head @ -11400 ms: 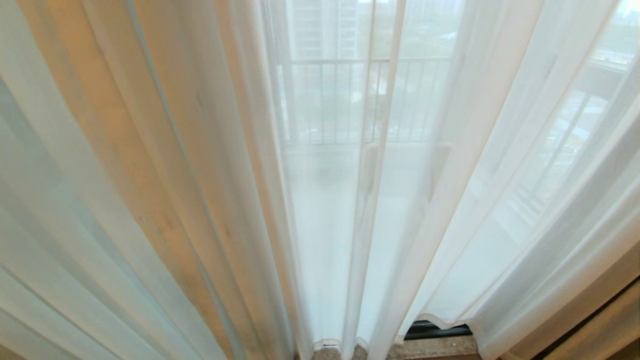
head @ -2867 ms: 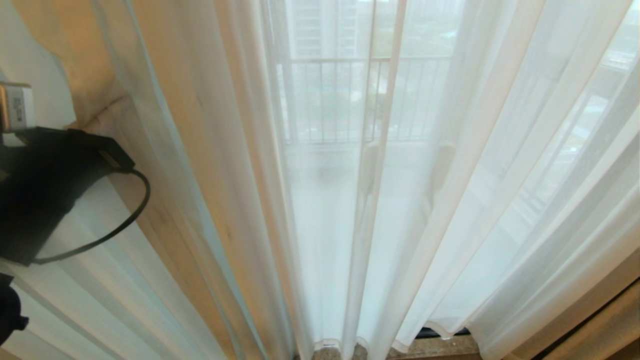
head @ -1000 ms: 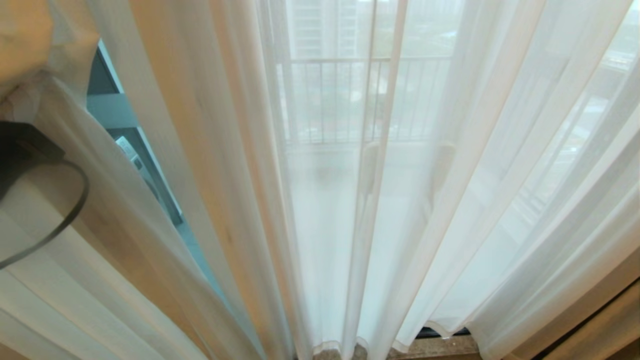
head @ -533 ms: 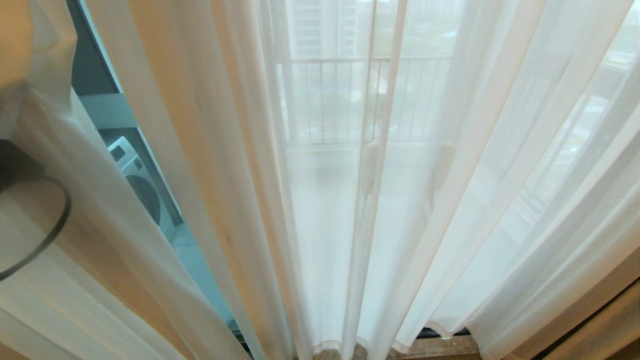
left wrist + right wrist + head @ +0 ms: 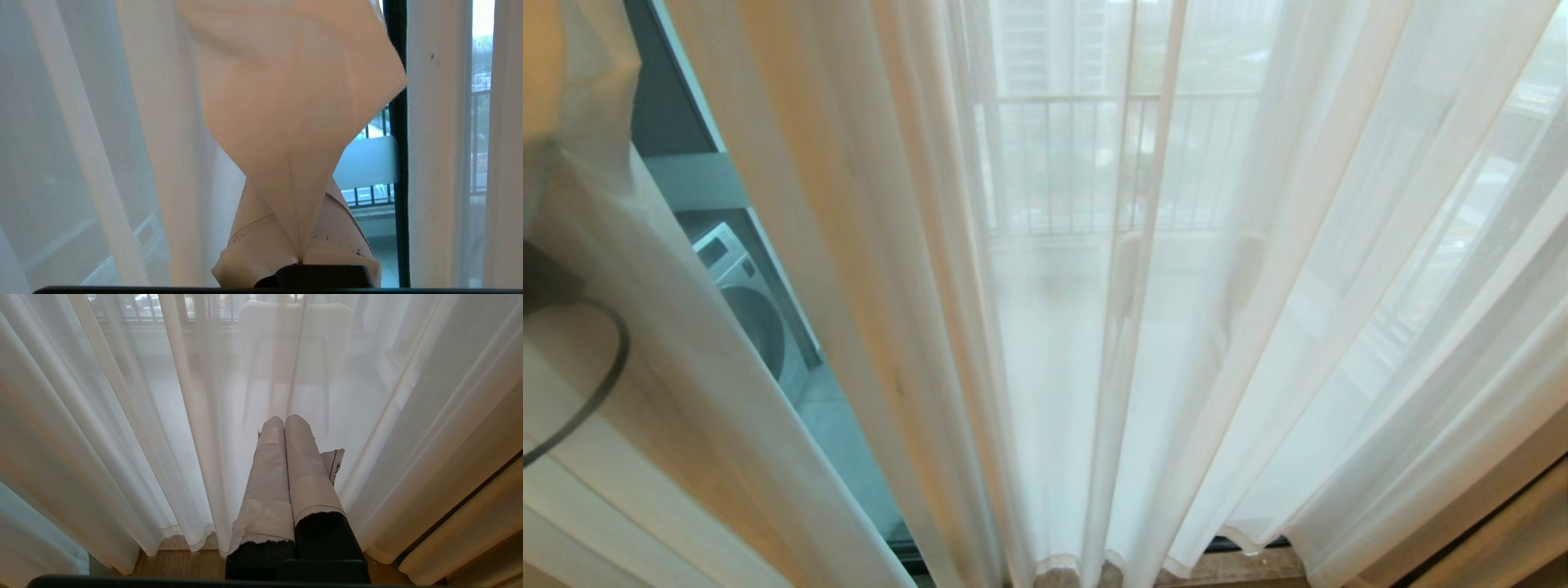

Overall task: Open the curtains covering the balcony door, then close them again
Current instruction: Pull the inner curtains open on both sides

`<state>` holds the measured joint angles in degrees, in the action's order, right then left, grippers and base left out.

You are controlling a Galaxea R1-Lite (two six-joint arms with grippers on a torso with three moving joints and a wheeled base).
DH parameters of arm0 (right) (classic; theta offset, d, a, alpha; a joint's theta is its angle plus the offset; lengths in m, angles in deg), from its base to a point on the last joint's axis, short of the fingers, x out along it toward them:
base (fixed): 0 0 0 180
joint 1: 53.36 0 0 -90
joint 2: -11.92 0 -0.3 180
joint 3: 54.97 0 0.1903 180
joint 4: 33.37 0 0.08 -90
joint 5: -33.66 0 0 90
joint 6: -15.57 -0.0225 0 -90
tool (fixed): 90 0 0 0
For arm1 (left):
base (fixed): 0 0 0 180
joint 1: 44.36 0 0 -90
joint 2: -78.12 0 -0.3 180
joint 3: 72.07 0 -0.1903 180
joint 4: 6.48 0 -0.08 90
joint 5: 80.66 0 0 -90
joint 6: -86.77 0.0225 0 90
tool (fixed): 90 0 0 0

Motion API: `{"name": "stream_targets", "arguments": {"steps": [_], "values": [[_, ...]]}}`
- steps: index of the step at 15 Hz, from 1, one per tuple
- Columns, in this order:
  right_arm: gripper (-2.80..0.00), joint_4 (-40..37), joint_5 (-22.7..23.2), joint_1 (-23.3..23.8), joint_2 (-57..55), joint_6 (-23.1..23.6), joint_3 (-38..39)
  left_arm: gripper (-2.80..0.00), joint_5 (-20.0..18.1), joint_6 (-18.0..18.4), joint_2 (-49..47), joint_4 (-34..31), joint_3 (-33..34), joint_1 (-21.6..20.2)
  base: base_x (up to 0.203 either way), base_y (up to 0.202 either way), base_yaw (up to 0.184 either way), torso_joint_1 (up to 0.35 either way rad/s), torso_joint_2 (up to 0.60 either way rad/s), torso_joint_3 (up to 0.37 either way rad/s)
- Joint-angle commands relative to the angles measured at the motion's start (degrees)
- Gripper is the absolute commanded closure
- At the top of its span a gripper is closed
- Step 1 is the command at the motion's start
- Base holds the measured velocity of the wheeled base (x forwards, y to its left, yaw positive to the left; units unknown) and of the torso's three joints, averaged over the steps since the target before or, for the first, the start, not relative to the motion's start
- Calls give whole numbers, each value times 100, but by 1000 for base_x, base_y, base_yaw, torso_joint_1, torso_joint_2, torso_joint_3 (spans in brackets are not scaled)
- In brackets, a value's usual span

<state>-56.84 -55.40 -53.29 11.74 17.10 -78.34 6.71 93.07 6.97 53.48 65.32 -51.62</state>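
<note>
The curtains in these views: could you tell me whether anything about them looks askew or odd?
Yes: the curtains part only at the robot's left, where the left hand is shut on a bunched fold, baring a washing machine. The rest hang straight.

On my head view the curtains point(image 5: 1143, 327) hang straight ahead and to my right, with a gap at my left where the balcony door point(image 5: 666, 106) shows behind them and a washing machine point(image 5: 747, 306) sits beyond the glass. My left gripper point(image 5: 300, 255) is at the far left, closed on a fold of the curtains just beside the door frame. My right gripper point(image 5: 286, 422) hangs low in front of the curtains, fingers together, above the floor point(image 5: 184, 563).
</note>
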Motion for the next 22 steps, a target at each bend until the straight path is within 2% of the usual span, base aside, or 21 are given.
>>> {"name": "stream_targets", "arguments": {"steps": [1, 22], "values": [[0, 1, 3, 1, -26, 5, 0, 0, 0, 3, 89, 44, 120, 0, 0, 0, 0, 0, 0, 0], [0, 1, 3, 6, -17, 5, 0, 0, -18, -32, 154, 35, 325, 6, 0, 0, 0, 0, 0, 0]]}}
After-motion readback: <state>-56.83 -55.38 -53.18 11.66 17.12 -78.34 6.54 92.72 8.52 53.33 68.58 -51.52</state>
